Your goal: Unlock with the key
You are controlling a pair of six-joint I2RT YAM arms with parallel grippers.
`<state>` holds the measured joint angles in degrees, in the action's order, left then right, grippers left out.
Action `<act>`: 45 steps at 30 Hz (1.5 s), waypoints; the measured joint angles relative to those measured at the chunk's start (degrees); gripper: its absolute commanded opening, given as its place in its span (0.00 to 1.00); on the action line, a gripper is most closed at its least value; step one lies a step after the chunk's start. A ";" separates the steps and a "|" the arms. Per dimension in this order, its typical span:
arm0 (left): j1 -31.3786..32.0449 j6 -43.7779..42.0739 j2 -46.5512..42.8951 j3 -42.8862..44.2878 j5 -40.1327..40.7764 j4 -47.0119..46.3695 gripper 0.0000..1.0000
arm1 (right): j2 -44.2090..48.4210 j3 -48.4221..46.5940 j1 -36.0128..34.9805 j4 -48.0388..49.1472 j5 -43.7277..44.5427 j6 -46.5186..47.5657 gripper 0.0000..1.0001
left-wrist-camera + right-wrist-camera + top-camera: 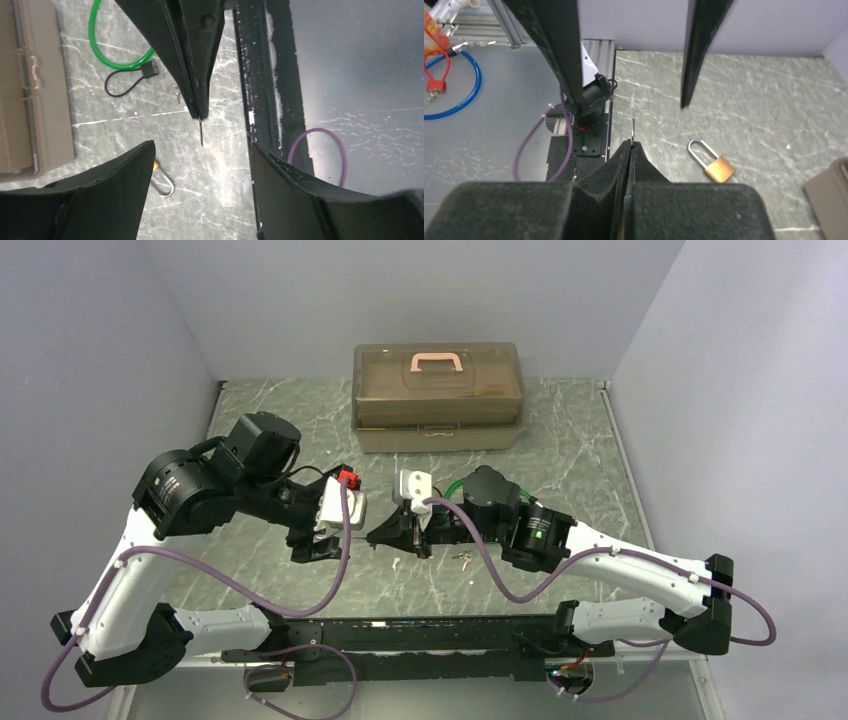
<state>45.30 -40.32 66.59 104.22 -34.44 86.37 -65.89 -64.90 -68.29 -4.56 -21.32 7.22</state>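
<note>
1. The right gripper (631, 145) has its two black fingers pressed tight together. They pinch the key (633, 130).
2. The key is a thin, flat bit of metal. Only its tip shows, and it sticks straight out past the fingertips.
3. The left gripper (200, 146) has its fingers spread wide apart and holds nothing. The key tip sits in the gap between them, touching neither finger.
4. The padlock (716, 168) lies flat on the table (749, 100). From the right wrist, it is below the key and off to the right side.
5. The padlock has a chunky brass body and a shiny silver loop. Its long way runs slanted, not in line with the key.
6. The keyhole cannot be seen. It is probably on the body end, away from the loop, so the key likely has to turn to face it.
7. From the left wrist, the padlock peeks out just beside one left finger, so the left arm looks nearer and could hold it still.
8. The table is smooth, green-grey stone with white streaks, so the padlock may slide if pushed.
</note>
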 measured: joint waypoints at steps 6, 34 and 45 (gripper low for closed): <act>-1.51 -0.92 -1.62 -1.44 4.57 -2.38 0.98 | 5.53 7.39 7.96 0.11 -3.45 -7.34 0.00; -7.52 -17.09 41.29 -15.32 7.39 -38.16 0.81 | 43.32 23.19 13.64 -9.64 14.93 -22.75 0.00; -2.93 -22.93 50.88 -14.60 10.12 -41.48 0.67 | 44.96 23.47 13.68 -10.47 19.78 -22.88 0.00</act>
<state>42.37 -63.24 117.47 89.62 -24.32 44.88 -20.93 -41.43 -54.61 -15.03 -1.54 -15.66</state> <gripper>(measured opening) 0.703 0.008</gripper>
